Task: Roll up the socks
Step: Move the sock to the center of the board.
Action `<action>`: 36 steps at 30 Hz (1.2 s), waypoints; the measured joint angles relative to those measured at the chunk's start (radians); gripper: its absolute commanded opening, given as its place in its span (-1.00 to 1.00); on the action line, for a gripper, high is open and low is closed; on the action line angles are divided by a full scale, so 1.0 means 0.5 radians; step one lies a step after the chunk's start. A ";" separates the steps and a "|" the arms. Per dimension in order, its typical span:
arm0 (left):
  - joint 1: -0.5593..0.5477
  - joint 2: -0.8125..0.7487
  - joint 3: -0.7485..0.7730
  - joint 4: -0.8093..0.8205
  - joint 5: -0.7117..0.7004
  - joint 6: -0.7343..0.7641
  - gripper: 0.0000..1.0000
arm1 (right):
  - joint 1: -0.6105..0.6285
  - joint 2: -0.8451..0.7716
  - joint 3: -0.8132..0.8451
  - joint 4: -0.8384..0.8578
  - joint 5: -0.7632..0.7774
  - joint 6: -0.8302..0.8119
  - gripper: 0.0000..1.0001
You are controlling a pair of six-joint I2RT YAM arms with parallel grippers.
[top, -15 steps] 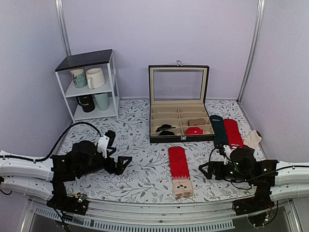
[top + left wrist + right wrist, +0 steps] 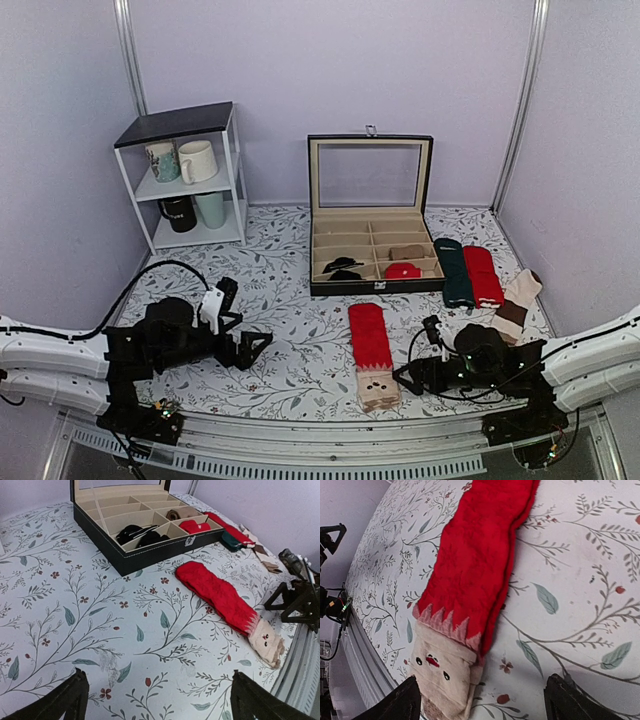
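The socks (image 2: pixel 372 352) lie flat and stacked on the table, bright red with a beige end with dark face marks toward the near edge. They also show in the left wrist view (image 2: pixel 220 597) and the right wrist view (image 2: pixel 470 570). My right gripper (image 2: pixel 408 378) is open and empty, just right of the beige end (image 2: pixel 442 672), low over the table. My left gripper (image 2: pixel 258 345) is open and empty, well left of the socks over bare table; its fingertips (image 2: pixel 67 695) show at the bottom of its view.
An open black compartment box (image 2: pixel 372 255) stands behind the socks, holding small rolled items. A dark green sock (image 2: pixel 455 272), a plain red sock (image 2: pixel 484 275) and a beige-brown sock (image 2: pixel 515 300) lie at the right. A white shelf with mugs (image 2: pixel 190 175) stands back left.
My right gripper has moved left and nearer, down toward the beige end of the socks. My left arm has shifted slightly. The socks have not moved.
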 measured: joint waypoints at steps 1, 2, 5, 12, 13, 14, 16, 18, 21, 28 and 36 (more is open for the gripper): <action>0.000 -0.007 -0.015 0.001 0.000 -0.006 0.99 | 0.007 0.056 0.014 0.053 -0.009 0.000 0.74; 0.000 -0.010 -0.028 -0.001 0.001 -0.013 0.99 | 0.011 0.114 0.026 0.114 -0.018 -0.001 0.73; 0.000 -0.010 -0.050 -0.002 0.010 -0.031 0.99 | 0.017 0.285 0.083 0.250 -0.047 -0.014 0.68; -0.002 -0.020 -0.056 -0.004 0.013 -0.038 0.99 | 0.024 0.804 0.356 0.526 -0.186 -0.062 0.50; -0.003 -0.026 -0.059 -0.004 0.012 -0.038 0.99 | 0.026 0.869 0.396 0.568 -0.207 -0.062 0.50; -0.003 -0.034 -0.063 -0.002 0.013 -0.038 0.99 | 0.027 0.920 0.426 0.598 -0.226 -0.064 0.50; -0.004 -0.047 -0.078 -0.003 0.012 -0.038 0.99 | 0.031 1.036 0.508 0.665 -0.272 -0.069 0.50; -0.004 -0.053 -0.089 -0.008 0.011 -0.038 0.99 | 0.034 1.121 0.574 0.705 -0.304 -0.069 0.50; -0.004 -0.059 -0.092 -0.014 0.004 -0.038 0.99 | 0.048 1.214 0.667 0.728 -0.333 -0.066 0.55; -0.005 -0.139 -0.124 -0.014 0.013 -0.009 0.99 | 0.071 1.062 0.581 0.610 -0.267 -0.046 0.61; -0.007 -0.117 -0.132 0.091 0.174 0.134 0.99 | 0.331 0.532 0.419 0.303 -0.124 -0.291 0.62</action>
